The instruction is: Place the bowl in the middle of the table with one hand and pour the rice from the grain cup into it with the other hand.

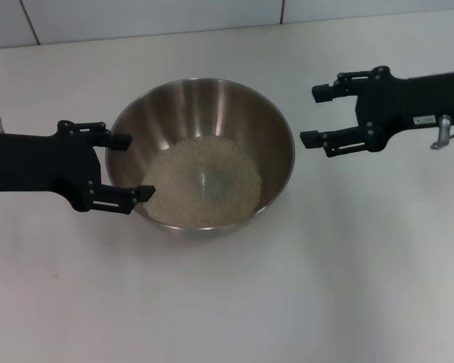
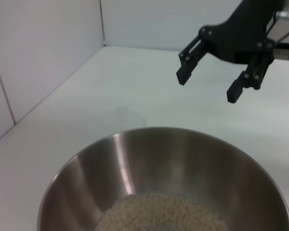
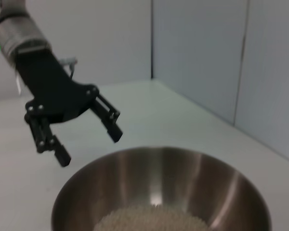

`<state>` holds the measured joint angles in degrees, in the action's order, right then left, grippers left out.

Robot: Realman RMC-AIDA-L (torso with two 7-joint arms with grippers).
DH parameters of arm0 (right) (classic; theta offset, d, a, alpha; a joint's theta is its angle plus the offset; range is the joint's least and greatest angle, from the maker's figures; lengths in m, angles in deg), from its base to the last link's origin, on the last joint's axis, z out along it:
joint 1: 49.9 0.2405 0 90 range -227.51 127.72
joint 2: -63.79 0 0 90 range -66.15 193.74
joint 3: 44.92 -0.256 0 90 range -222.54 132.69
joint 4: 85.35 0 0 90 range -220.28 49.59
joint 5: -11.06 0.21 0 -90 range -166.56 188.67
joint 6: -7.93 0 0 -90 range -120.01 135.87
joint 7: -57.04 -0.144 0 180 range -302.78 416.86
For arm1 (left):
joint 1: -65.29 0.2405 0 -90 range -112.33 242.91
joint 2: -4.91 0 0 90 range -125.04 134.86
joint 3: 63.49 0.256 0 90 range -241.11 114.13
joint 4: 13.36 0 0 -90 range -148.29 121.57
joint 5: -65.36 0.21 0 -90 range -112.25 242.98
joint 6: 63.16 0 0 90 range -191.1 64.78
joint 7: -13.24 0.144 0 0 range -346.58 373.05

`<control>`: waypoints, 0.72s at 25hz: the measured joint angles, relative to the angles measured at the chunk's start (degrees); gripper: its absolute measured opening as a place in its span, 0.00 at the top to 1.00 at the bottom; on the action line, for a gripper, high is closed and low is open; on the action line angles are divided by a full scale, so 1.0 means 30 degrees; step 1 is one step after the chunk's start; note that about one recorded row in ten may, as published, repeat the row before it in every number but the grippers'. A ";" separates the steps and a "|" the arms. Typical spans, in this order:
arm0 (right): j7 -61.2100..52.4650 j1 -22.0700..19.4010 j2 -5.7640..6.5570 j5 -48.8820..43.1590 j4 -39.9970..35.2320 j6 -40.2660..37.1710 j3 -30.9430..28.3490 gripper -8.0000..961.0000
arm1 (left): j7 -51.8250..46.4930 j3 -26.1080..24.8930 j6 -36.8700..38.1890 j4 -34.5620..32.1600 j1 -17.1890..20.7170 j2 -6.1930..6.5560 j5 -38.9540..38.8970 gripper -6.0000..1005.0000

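The steel bowl (image 1: 212, 106) stands near the middle of the white table (image 1: 325, 287) with a heap of rice (image 1: 202, 181) in its bottom. My left gripper (image 1: 132, 166) is open and empty at the bowl's left rim; whether it touches the rim I cannot tell. My right gripper (image 1: 312, 116) is open and empty, a short way right of the bowl and apart from it. The left wrist view shows the bowl (image 2: 135, 159), the rice (image 2: 164, 214) and the right gripper (image 2: 207, 85). The right wrist view shows the bowl (image 3: 192, 168), the rice (image 3: 149, 219) and the left gripper (image 3: 89, 147). The grain cup is out of view.
Pale tiles (image 1: 136, 15) run along the table's far edge. White wall panels (image 3: 207, 57) stand behind the table in the wrist views. Bare tabletop lies in front of the bowl and to both sides.
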<state>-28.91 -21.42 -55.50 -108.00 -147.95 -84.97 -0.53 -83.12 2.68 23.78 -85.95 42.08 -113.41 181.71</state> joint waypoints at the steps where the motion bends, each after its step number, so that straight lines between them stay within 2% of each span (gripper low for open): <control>1: -0.0525 0.0019 -0.0006 -0.0137 -0.0592 -0.0001 0.0510 0.19 | -0.0021 -0.0001 -0.0003 -0.0001 -0.0015 -0.0009 0.0119 0.14; 4: -0.1965 0.0078 -0.0019 -0.0691 -0.2066 -0.0023 0.1760 0.19 | -0.0056 -0.0001 -0.0012 -0.0003 -0.0026 -0.0022 0.0217 0.14; 18: -0.2286 0.0158 -0.0027 -0.0994 -0.2076 0.0438 0.2401 0.19 | -0.0066 -0.0001 -0.0010 -0.0014 0.0004 -0.0022 0.0217 0.14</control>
<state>-35.77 -20.95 -55.58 -110.99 -154.18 -83.66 6.67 -83.32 2.68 23.75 -85.99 42.09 -113.48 182.36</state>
